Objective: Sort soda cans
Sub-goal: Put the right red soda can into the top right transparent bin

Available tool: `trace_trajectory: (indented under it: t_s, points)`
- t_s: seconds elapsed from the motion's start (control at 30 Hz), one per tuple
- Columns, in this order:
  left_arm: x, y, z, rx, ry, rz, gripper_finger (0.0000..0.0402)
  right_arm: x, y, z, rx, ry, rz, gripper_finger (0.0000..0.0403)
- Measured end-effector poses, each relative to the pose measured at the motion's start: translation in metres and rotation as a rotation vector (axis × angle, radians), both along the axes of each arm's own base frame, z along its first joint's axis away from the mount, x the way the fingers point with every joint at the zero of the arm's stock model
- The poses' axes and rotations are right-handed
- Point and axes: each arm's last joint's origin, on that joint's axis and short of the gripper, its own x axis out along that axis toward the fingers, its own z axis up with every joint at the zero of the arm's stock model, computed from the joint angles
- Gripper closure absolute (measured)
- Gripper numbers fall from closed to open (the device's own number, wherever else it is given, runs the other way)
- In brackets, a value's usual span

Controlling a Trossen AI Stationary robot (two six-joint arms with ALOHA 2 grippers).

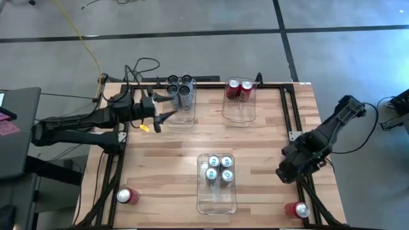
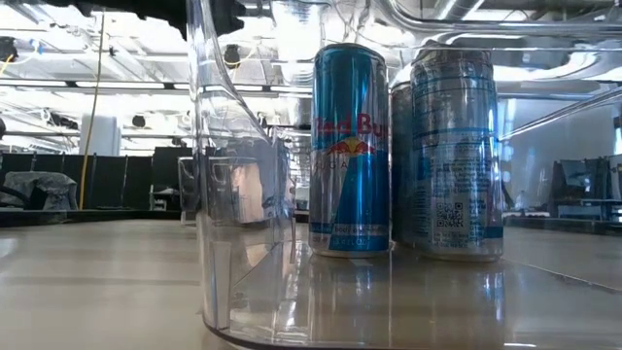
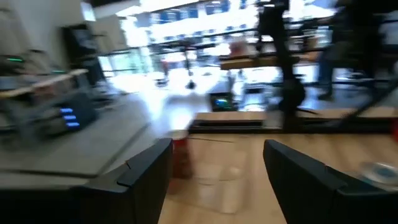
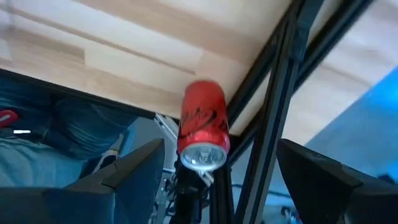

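Soda cans are mostly sorted. Four grey cans (image 1: 180, 87) stand together in the clear bin (image 1: 181, 115) at the far left of the surface (image 1: 166, 160). Two red cans (image 1: 238, 89) stand at the far end of the far right bin (image 1: 239, 112). Four silver-blue cans (image 1: 218, 168) stand in the near centre bin (image 1: 216, 199); the low view shows two of them upright behind its wall.

Outstanding: one red can (image 1: 127, 195) stands upright at the near left corner of the surface, and another red can (image 1: 297, 209) stands at the near right corner, beside the black frame. Both appear to belong with the red pair.

Left tool (image 1: 165, 112) sits just beside the grey cans' bin, fingers apart and grasping nothing; its wrist view shows a red can just inside the left finger. Judgement: it has delivered a grey can and is free.

Right tool (image 1: 286, 172) hangs over the near right edge, released and empty, with the upright red can directly ahead in its wrist view. Judgement: that can is its next pick.
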Motion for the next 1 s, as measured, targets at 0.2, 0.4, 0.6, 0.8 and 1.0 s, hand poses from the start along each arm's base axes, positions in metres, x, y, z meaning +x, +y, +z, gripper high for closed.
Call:
trace_trajectory:
  t_s: [0.2,0.4,0.6,0.8,1.0]
  points:
    - [-0.016,-0.002,0.015,0.053,-0.049,0.072,0.0153,0.004,0.029,-0.002,0.089,0.002,-0.067,0.0075]
    - [-0.020,-0.003,0.021,0.062,-0.102,0.074,0.0153,0.008,0.051,-0.007,0.135,0.053,-0.163,0.0075]
    - [-0.016,-0.002,0.022,0.085,-0.114,0.078,0.0153,0.019,0.083,-0.020,0.183,0.061,-0.180,0.0075]
    - [-0.017,-0.002,0.025,0.118,-0.137,0.083,0.0153,0.031,0.107,-0.041,0.177,0.067,-0.160,0.0075]
    - [-0.013,-0.001,0.027,0.129,-0.164,0.084,0.0153,0.032,0.119,-0.057,0.129,0.098,-0.145,0.0075]
